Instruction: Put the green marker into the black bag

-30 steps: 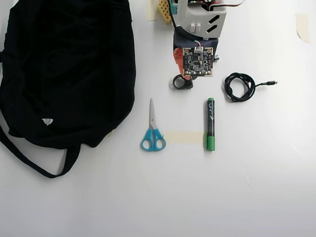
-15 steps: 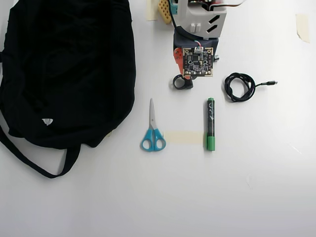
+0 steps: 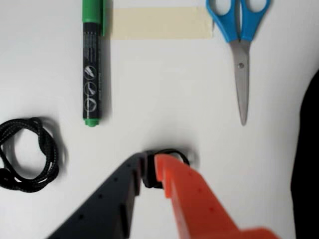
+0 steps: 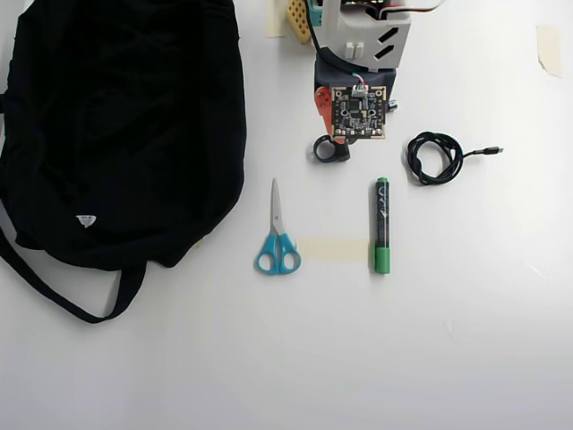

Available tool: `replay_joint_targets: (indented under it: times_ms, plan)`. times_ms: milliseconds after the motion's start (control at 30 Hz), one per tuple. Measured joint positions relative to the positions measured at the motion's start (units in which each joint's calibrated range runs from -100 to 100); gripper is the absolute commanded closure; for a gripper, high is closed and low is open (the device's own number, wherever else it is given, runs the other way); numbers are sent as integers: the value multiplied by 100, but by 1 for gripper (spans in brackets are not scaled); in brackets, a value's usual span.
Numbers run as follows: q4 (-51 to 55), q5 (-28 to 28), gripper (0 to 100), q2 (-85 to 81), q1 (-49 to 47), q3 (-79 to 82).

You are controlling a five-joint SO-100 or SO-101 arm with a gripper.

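Pincer point(image 3: 149, 172) closed on small black object; green marker point(image 3: 91, 64) lies apart.

Green marker point(image 4: 382, 225) right of scissors point(image 4: 277, 242); black bag point(image 4: 116, 125) far left.

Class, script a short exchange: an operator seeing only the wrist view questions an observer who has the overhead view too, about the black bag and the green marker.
Operator: Is that black edge at my right the black bag?
Observer: Yes; the overhead view shows it whole, the biggest thing, with the scissors between it and the green marker.
Operator: Where does the marker's cap end, past my top edge?
Observer: Just beyond the tape strip.
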Motion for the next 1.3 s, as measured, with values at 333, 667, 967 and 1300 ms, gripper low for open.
replay_joint_targets:
  times_ms: [333, 667, 967, 1300]
  plan:
    - [0, 5, 98, 0, -37, 0]
    - [-438, 15, 98, 0, -81, 0]
    - [-593, 54, 98, 91, -500, 0]
    - [-678, -244, 98, 1370, -801, -338]
